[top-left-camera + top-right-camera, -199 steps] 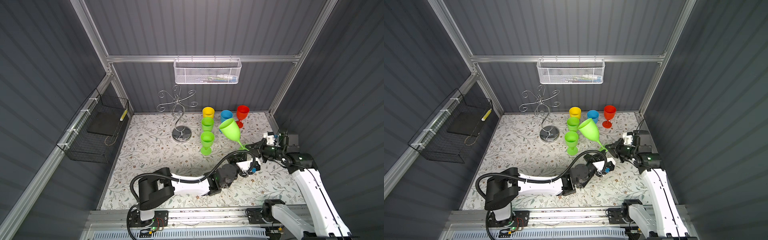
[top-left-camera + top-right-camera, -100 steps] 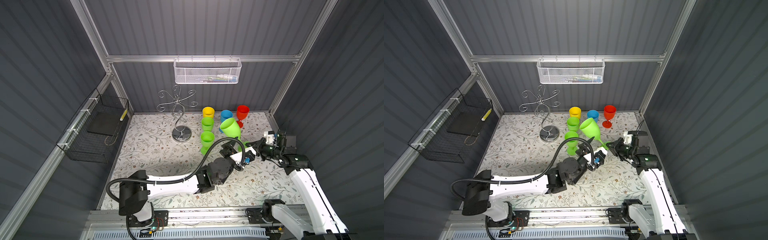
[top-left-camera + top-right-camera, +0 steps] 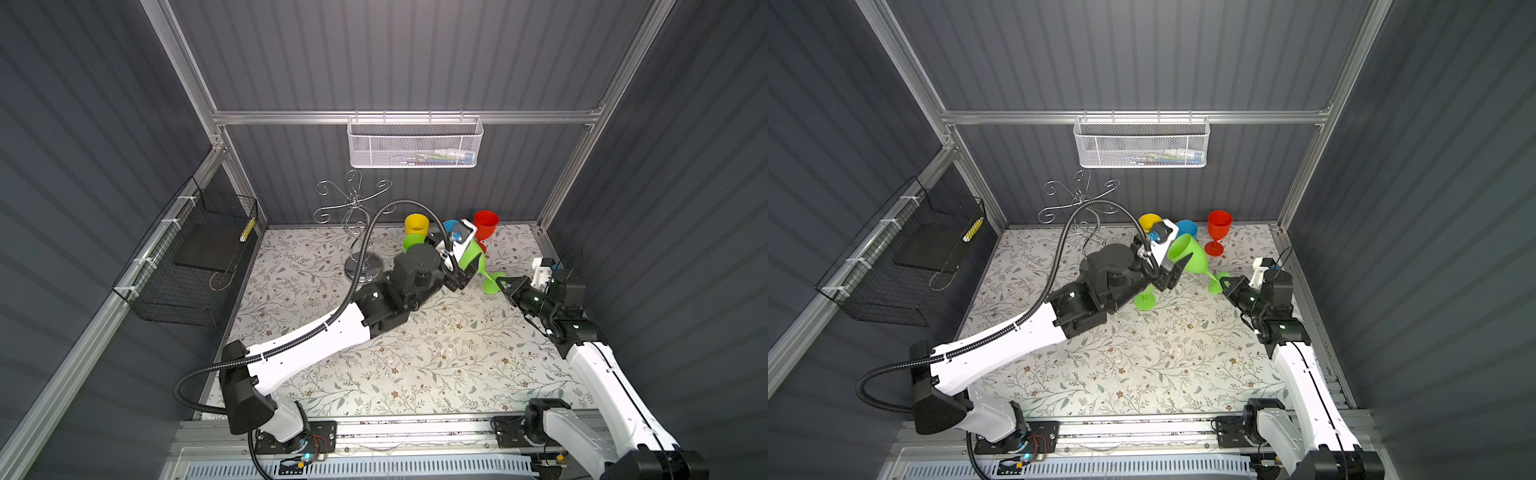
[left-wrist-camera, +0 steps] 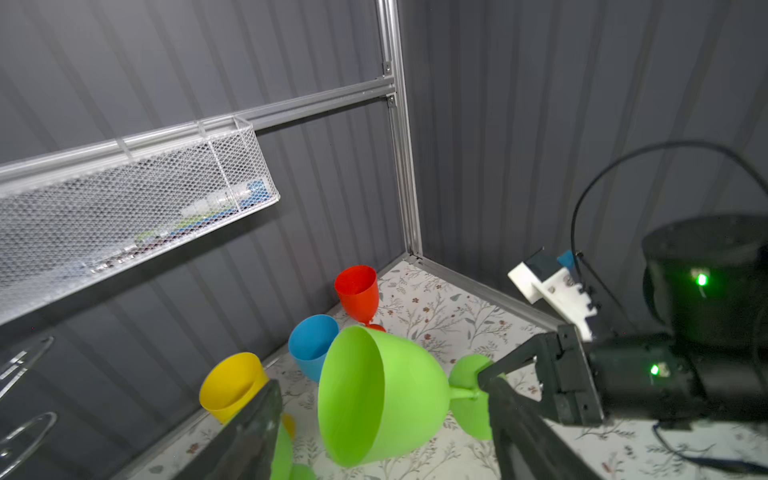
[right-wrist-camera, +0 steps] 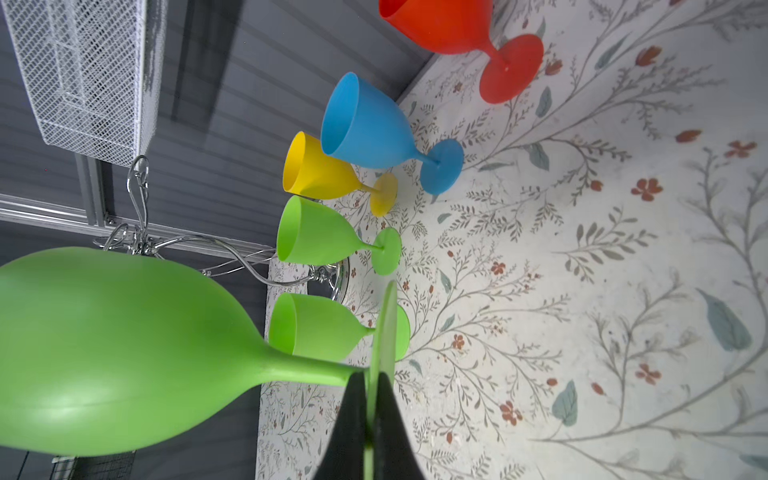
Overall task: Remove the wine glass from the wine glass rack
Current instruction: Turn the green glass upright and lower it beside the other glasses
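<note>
**Left tool opened at bowl; glass already off rack**

The right tool [image 5: 370,388] is clamped on the foot of the tilted green wine glass [image 3: 1190,255]. The left tool [image 4: 382,415], shut a second ago, has been spread wide and raised astride the bowl, with gaps on both sides. The wine glass rack [image 3: 353,203] is bare and well apart at 10 o'clock. A handover or a set-down on the counter [image 3: 415,353] is judged next.

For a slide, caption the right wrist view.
Right gripper pinching the foot of a tilted green wine glass, five coloured glasses standing on the floral table.
</note>
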Controlling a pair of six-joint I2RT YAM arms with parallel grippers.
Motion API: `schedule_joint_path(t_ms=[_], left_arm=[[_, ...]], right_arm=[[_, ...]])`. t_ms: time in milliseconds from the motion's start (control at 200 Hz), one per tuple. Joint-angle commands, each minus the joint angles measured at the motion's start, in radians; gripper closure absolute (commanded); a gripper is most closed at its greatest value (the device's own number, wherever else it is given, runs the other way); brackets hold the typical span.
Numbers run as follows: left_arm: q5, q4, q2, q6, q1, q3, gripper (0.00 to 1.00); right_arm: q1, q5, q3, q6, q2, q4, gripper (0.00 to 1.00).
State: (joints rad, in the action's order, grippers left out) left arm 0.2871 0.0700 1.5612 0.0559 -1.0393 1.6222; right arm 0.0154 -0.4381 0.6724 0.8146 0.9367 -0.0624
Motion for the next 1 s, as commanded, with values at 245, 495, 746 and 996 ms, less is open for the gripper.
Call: schedule_joint_path(t_ms=[245, 495, 746, 996], left_arm=[[-0.326, 0.43, 0.19, -0.316, 0.104, 0.343, 0.27], [-0.376, 0.474, 0.251, -0.369, 0.129, 0.407, 0.33], [-0.412, 0.468, 0.295, -0.384, 0.131, 0.435, 0.42], [-0.427, 0.466, 0.322, -0.395, 0.132, 0.452, 0.64]], right_arm=[[0.006, 0.025, -0.081, -0.03, 0.006, 0.344, 1.0], [0.006, 0.017, -0.102, -0.022, 0.004, 0.386, 1.0], [0.004, 0.011, -0.116, -0.027, 0.011, 0.415, 1.0], [0.004, 0.012, -0.122, -0.028, 0.028, 0.443, 1.0]])
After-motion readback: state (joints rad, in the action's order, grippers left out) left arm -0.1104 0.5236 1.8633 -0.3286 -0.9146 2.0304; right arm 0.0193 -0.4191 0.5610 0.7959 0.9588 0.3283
